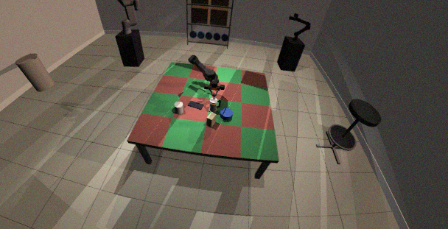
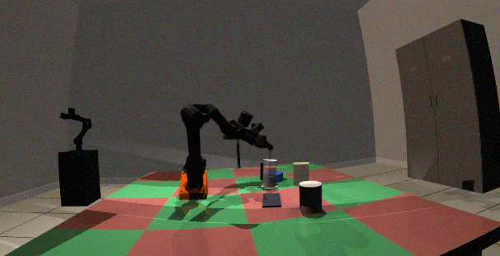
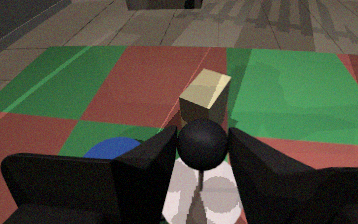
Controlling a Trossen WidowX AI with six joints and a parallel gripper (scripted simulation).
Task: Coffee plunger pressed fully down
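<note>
The coffee press [image 1: 213, 107] [image 2: 270, 176] stands upright on the checkered table, a clear cylinder with a dark handle. Its pale lid [image 3: 223, 192] shows below the fingers in the wrist view. The black round plunger knob [image 3: 202, 150] sits above the lid, with a short length of thin rod [image 2: 270, 155] showing between them. My gripper [image 1: 214, 95] [image 2: 270, 146] [image 3: 202, 133] is shut on the knob, one finger on each side of it, and reaches down at a slant. The fingers hide parts of the lid.
A tan box [image 1: 211, 119] [image 2: 301, 174] [image 3: 205, 90] stands just beyond the press. A blue round object [image 1: 226, 115] [image 2: 280, 176] [image 3: 114, 149] lies close beside it. A dark flat block [image 1: 195, 105] [image 2: 271, 200] and a white-topped cylinder [image 1: 179, 108] [image 2: 310, 198] are on the other side.
</note>
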